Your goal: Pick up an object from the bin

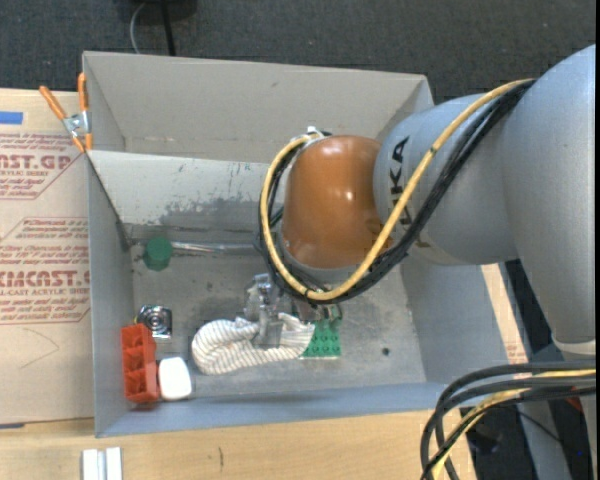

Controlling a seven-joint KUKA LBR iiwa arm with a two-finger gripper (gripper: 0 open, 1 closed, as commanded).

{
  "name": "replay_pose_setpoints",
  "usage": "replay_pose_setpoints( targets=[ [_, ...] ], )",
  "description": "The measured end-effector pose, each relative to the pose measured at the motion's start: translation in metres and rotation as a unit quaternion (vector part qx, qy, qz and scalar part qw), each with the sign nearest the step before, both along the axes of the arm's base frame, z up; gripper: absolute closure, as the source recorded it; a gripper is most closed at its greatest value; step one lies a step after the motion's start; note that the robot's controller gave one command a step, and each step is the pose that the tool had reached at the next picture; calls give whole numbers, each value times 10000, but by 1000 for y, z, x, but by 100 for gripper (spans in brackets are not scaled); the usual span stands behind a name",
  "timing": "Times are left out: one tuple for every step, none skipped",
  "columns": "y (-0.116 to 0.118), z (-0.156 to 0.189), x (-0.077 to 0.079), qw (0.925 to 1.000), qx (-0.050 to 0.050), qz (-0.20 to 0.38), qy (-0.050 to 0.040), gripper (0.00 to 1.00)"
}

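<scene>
The gripper [268, 318] is low over the bin [250, 103] floor, against the right end of a white twisted rope [225, 348]. Whether it is spread or pinching cannot be told. The rope stretches left from the gripper. Just right of the gripper lies a flat green plate [327, 342], touching the rope's end. Further left sits a small metal piece [158, 319]. Beyond the rope's left end are a white block [174, 378] and, touching it, a red block [137, 364]. Up-left, well apart, stands a green cap [158, 255].
</scene>
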State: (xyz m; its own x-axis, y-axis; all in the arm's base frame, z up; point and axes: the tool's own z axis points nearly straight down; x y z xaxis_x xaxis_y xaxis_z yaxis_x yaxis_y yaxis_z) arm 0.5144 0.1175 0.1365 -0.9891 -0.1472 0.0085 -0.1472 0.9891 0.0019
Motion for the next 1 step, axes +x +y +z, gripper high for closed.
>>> replay_pose_setpoints(
  targets=[
    [6,114,-6,9998,12,174,-38,100]
  ],
)
